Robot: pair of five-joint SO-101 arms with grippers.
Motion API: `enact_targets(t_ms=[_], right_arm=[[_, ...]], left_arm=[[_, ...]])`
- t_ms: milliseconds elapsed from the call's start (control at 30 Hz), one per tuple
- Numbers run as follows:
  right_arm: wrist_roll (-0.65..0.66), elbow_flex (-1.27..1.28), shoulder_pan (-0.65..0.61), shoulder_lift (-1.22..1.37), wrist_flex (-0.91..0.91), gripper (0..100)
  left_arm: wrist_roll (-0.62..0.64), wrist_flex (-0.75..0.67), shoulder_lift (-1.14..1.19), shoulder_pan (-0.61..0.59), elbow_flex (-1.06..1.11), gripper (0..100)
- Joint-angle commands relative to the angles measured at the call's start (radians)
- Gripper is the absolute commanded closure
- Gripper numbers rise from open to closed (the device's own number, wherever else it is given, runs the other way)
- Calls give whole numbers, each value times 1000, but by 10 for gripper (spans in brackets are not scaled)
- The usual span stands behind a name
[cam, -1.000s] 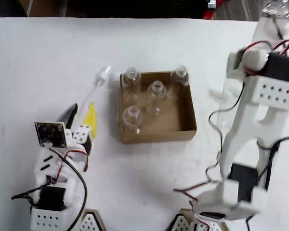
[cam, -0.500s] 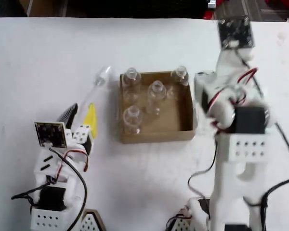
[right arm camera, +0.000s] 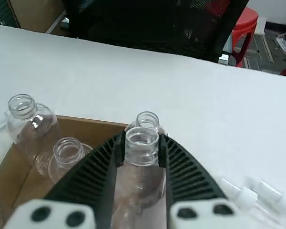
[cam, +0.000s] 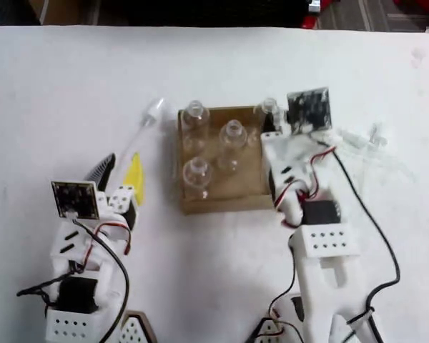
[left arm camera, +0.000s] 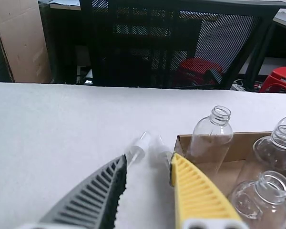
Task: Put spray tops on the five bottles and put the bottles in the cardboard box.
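The cardboard box (cam: 229, 201) sits mid-table with several clear, capless bottles standing in it, such as one (cam: 234, 136) in the middle. My right gripper (right arm camera: 140, 139) is shut on another clear bottle (right arm camera: 142, 143) at the box's right side, just in front of the back-right bottle (right arm camera: 147, 120). Whether the held bottle touches the box floor is hidden. The right arm (cam: 293, 161) covers the box's right edge. My left gripper (cam: 121, 168) (left arm camera: 148, 164) rests open left of the box, pointing at a white spray top (left arm camera: 142, 149) (cam: 151, 113) lying on the table.
More clear spray tops (cam: 368, 139) (right arm camera: 257, 191) lie on the table right of the right arm. The white table stretches bare behind and left of the box. Black chairs and red stools stand beyond the far edge.
The right arm has swung from the table's far right side over to the box's right edge. The left arm and the bottles in the box have not moved.
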Motion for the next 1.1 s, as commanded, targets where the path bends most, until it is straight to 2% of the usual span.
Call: enact_targets(t_ms=[0, 100, 200, 567, 700, 1067], right_arm=[[-9, 120, -41, -28, -219, 984], [-9, 196, -42, -35, -295, 984], [-6, 253, -36, -58, -292, 984], [2, 377, -30, -334, -96, 984], [2, 400, 27, -423, -28, 984], [31, 411, 61, -467, 96, 984]], left_arm=[[3, -25, -15, 13, -11, 858], [3, -25, -15, 13, -11, 858], [3, -25, -15, 13, -9, 858], [3, -26, -15, 15, -9, 858], [3, -26, -15, 15, -9, 858], [3, -26, -15, 15, -8, 858]])
